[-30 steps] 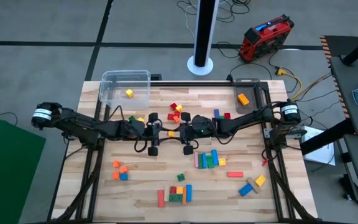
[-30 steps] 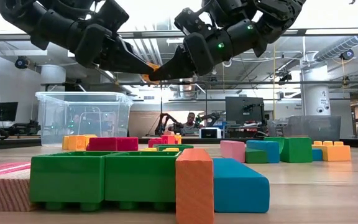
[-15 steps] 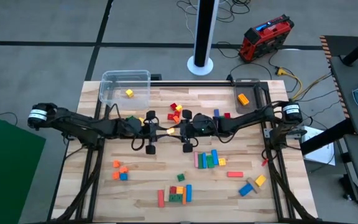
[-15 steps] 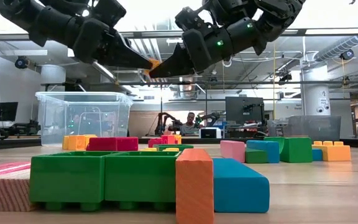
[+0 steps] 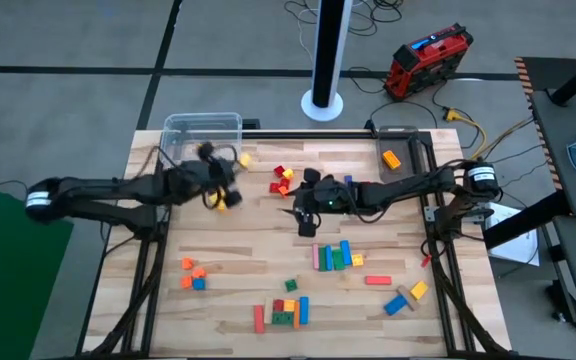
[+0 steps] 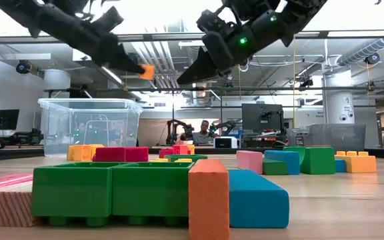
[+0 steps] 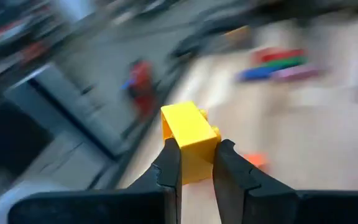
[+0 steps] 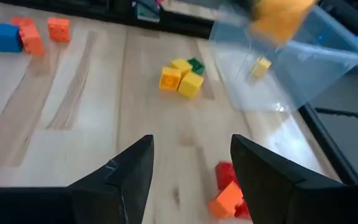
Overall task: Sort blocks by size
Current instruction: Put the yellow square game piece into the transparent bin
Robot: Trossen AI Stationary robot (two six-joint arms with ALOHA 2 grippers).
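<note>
1. Blocks (image 5: pixel 333 255) lay scattered over your wooden table (image 5: pixel 238 280), and one yellow block (image 7: pixel 189 137) was off the surface, clamped between the fingers of your left gripper (image 7: pixel 196 167).
2. Your left arm (image 5: pixel 108 190) reached across from the table's left edge, its gripper (image 5: pixel 223 192) held in the air just beside the clear tub (image 5: pixel 180 135) at the back-left corner; in the low view the carried block (image 6: pixel 146 71) sat above the level of the tub's rim.
3. Your right arm (image 5: pixel 408 186) stretched in from the right edge toward the table's middle, well apart from the tub, and its gripper (image 8: pixel 190 165) had its fingers spread wide with nothing between them.
4. One yellow block (image 8: pixel 262 66) lay inside the tub.
5. A small cluster of yellow and green blocks (image 8: pixel 180 74) rested on the table just outside the tub, and red and orange blocks (image 5: pixel 283 178) lay between the two grippers.
</note>
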